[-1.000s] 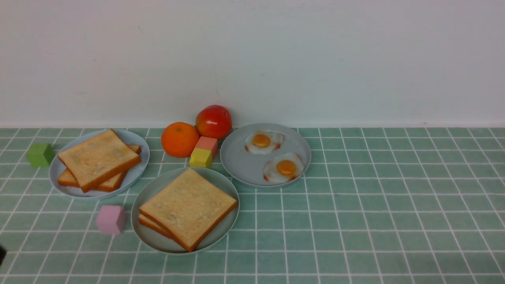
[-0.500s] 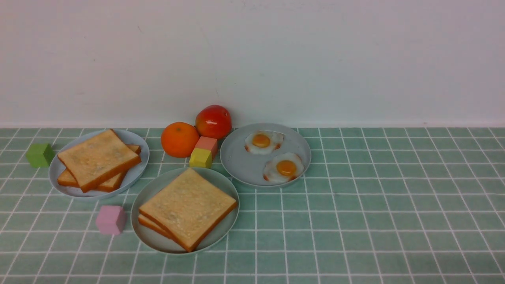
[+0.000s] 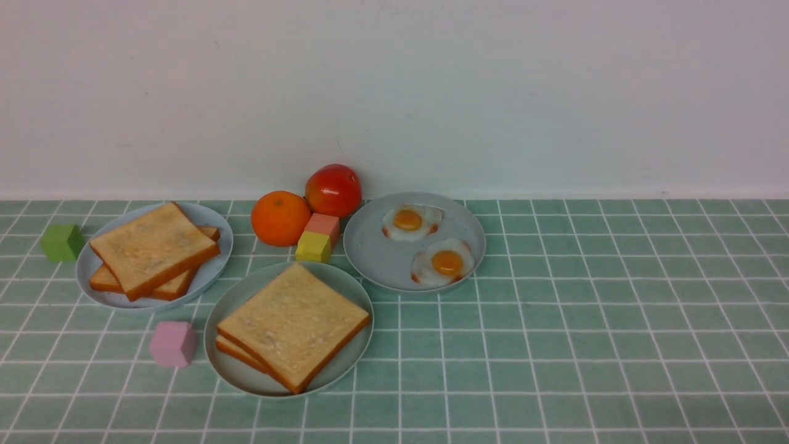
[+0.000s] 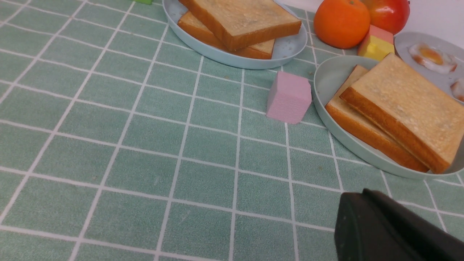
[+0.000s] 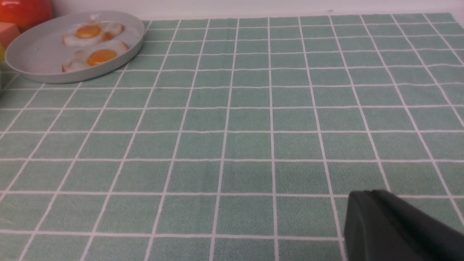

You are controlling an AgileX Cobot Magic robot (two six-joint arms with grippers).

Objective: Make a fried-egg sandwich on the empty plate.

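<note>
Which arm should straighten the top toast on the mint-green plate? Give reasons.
Probably left. The mint-green plate sits left of centre, and its top toast slice lies close in the left wrist view; the right wrist view misses it.

No writing, label, brand, number or sign can be read anywhere in these views — plates, food, blocks, counter cloth and wall are all unmarked.

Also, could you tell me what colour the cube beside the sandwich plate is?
Pale pink cube; clearest in the left wrist view.
</note>
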